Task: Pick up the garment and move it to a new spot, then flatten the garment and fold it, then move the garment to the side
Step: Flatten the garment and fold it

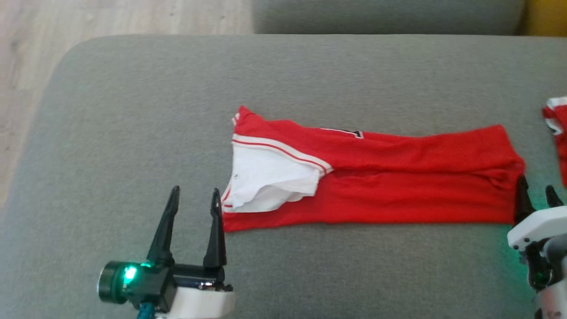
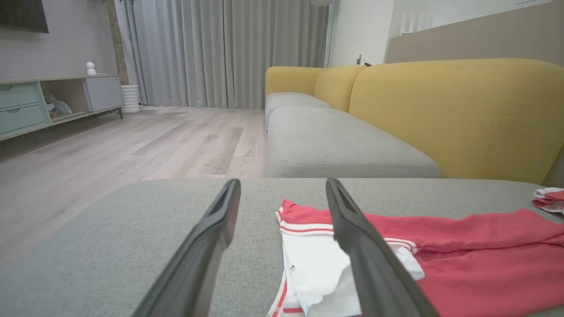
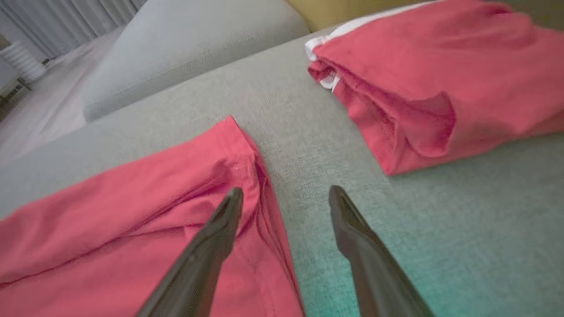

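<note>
A red garment (image 1: 398, 177) with white trim lies folded into a long band across the grey cushion (image 1: 133, 110), its white lining showing at the left end. My left gripper (image 1: 196, 191) stands open just off the garment's left end, holding nothing; in the left wrist view the gripper (image 2: 282, 187) has its right finger over the white part of the garment (image 2: 462, 255). At the garment's right end my right gripper (image 1: 536, 186) is open too; the right wrist view shows this gripper (image 3: 285, 193) with its left finger above the red hem (image 3: 132, 211) and the right one over bare cushion.
A second red and white folded garment (image 1: 558, 128) lies at the cushion's right edge, close to my right gripper, and looks large in the right wrist view (image 3: 440, 79). Wooden floor (image 1: 26, 53) lies beyond the cushion's left edge. A yellow sofa back (image 2: 440, 110) rises behind.
</note>
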